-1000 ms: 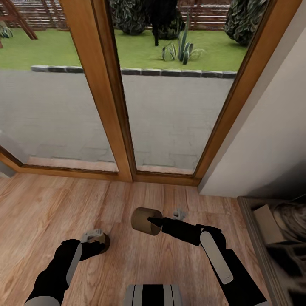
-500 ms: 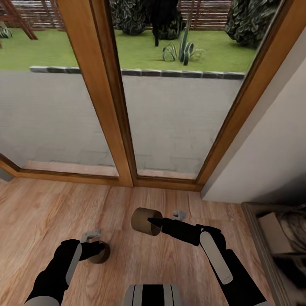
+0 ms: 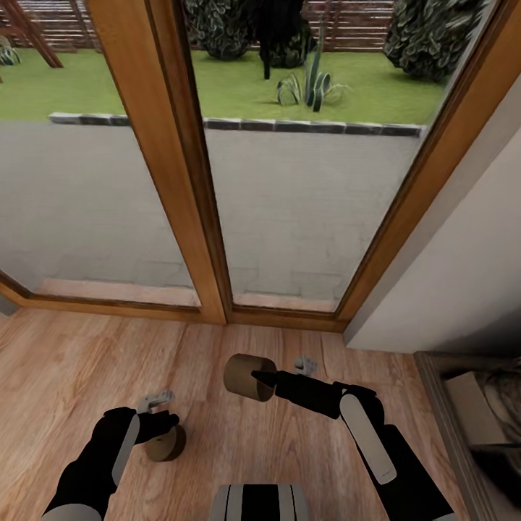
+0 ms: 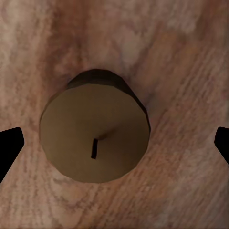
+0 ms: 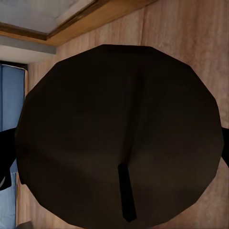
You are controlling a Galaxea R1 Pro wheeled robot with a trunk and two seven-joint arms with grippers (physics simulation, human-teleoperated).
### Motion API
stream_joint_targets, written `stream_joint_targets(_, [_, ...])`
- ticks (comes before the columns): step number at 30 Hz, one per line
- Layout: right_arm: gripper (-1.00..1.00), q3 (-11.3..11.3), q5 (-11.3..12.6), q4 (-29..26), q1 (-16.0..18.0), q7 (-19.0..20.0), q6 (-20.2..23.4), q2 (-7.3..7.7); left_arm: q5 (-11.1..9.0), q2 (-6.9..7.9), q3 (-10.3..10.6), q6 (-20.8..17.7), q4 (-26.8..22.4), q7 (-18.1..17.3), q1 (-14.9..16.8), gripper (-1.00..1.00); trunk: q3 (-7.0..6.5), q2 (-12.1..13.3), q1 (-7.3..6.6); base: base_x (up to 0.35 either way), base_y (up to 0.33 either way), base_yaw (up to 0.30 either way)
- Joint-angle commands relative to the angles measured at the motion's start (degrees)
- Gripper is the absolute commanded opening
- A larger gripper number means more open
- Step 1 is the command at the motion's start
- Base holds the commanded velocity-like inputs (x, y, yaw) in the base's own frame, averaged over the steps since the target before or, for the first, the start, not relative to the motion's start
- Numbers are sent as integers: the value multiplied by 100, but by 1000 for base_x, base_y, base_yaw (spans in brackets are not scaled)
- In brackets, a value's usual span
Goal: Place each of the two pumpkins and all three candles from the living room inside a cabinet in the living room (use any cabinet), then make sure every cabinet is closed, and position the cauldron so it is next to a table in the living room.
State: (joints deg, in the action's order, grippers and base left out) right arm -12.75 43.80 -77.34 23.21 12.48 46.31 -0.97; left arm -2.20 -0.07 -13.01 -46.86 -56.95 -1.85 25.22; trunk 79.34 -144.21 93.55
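Observation:
A tan candle (image 3: 249, 376) lies sideways in my right gripper (image 3: 262, 378), held above the wooden floor; the right wrist view shows its dark wick end (image 5: 119, 143) close up with a fingertip at each side. A second candle (image 3: 165, 443) stands upright on the floor just below my left gripper (image 3: 165, 421). In the left wrist view this candle (image 4: 94, 138) is seen from above with its wick, and the left gripper (image 4: 114, 143) is open, its fingertips wide apart and not touching it. The pumpkins, cauldron and table are out of view.
Tall glass doors in a wooden frame (image 3: 189, 217) stand straight ahead, with paving and a garden behind. A white wall (image 3: 463, 246) angles in at the right. A dark-brown edged unit (image 3: 434, 405) with a box in it shows at the lower right.
The whole head view has shifted, the door frame and floor sliding down the picture. The floor candle now shows further out from under my left gripper. The right gripper still holds its candle.

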Motion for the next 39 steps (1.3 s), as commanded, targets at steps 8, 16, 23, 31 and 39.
stream_joint_targets(8, [-100, -8, 6, 1, 0, 0, 0, -6, 0, 6, 0, 4, 0, 3, 0, 100, 0, 0, 0, 3, 0, 0])
stream_joint_targets(16, [-100, -8, 6, 6, 0, 0, 0, -3, 23, 7, -7, 186, 0, 66, 0, 100, 89, -5, 10, 0, 0, 0])
stream_joint_targets(23, [-100, -8, 3, 1, 0, 2, 0, -3, 24, 9, -9, 208, 0, 78, 0, 100, 155, -9, 18, 0, 0, 0])
stream_joint_targets(31, [-100, -8, -3, 0, 0, 8, 0, 0, 35, 7, -17, 461, 0, 79, 0, 100, 332, -20, 39, 0, 0, 0])
stream_joint_targets(39, [-100, -8, -3, 0, 0, 9, 0, -4, 41, 7, -18, 481, 0, 79, 0, 100, 510, -31, 59, 0, 0, 0])
